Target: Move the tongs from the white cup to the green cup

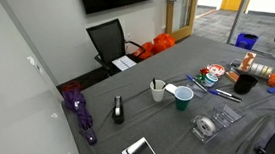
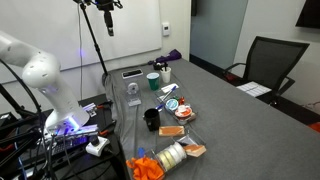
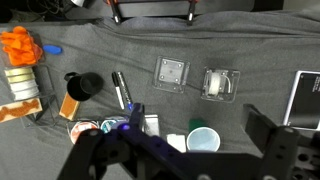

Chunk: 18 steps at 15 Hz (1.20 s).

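Wrist view is looking down on the grey table [image 3: 250, 50], where the gripper [image 3: 195, 130] is hovering high above the green cup [image 3: 203, 140], its jaws standing wide apart and gripping nothing. In an exterior view the white cup [image 1: 159, 91] is sitting just left of the green cup, and the tongs [image 1: 155, 83] are standing inside it, dark top poking past the rim. Being so slim, they are likely handling as light, stiff and slightly springy, so pinching both arms near that exposed top is looking safest.

Your arm [image 2: 38, 72] reaches high, your gripper [image 3: 190, 160] pointing straight down with jaws spread wide
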Tool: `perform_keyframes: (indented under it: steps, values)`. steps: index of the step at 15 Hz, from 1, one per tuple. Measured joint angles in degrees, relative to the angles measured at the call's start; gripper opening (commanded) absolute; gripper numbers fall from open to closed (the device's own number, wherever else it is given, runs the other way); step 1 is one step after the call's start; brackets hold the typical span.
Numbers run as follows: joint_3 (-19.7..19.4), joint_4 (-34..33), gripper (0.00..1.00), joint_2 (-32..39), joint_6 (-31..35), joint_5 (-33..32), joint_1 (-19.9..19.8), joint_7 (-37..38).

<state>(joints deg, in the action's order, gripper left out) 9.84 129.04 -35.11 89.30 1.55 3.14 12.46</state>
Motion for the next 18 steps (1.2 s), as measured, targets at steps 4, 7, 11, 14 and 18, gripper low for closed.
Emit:
perform_keyframes:
  steps: [4, 7, 11, 14, 18]
  values:
    - [0.00, 0.00, 1.00, 0.00, 0.00, -0.01, 0.00, 0.00]
    - [-0.38, -0.01, 1.00, 0.01, 0.96, 0.47, -0.03, 1.45]
    - [-1.21, -0.15, 1.00, 1.33, 4.13, 1.82, -0.46, 5.92]
    - [-1.22, -0.35, 1.00, 4.54, 9.38, 2.40, -0.89, 9.38]
    - [-1.22, -1.95, 1.00, 10.66, 16.11, 3.68, -0.95, 12.45]
